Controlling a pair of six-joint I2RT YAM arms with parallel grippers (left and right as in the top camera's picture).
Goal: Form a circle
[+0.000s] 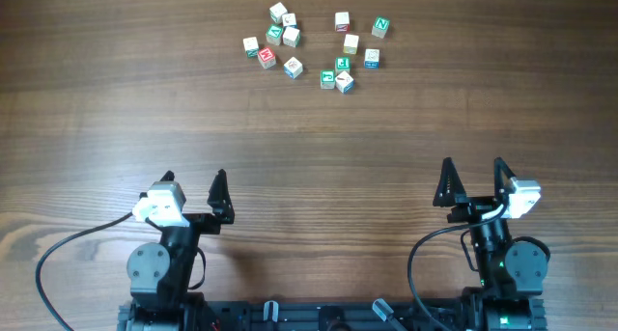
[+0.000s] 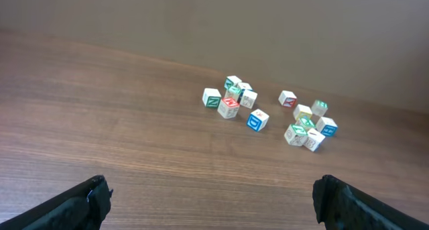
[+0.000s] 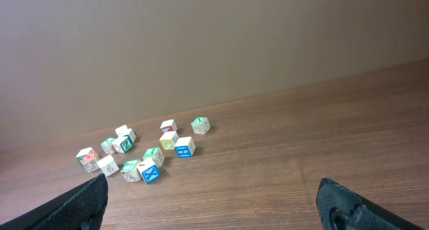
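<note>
Dark brown wood-grain table [image 1: 97, 99] fills the overhead frame. Plain grey-beige wall [image 3: 201, 42] spans the top of both wrist views.

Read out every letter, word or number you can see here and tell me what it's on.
"N", green: top of the rightmost letter cube.
On the other letter cubes: coloured marks, too small or blurred to read.
Nothing legible elsewhere.

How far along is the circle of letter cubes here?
Done: nothing; the letter cubes lie in two clumps on the table, no ring. In hand: nothing; the left gripper and right gripper sit open and empty, far from them. Left: arranging every cube into a circle.
</note>
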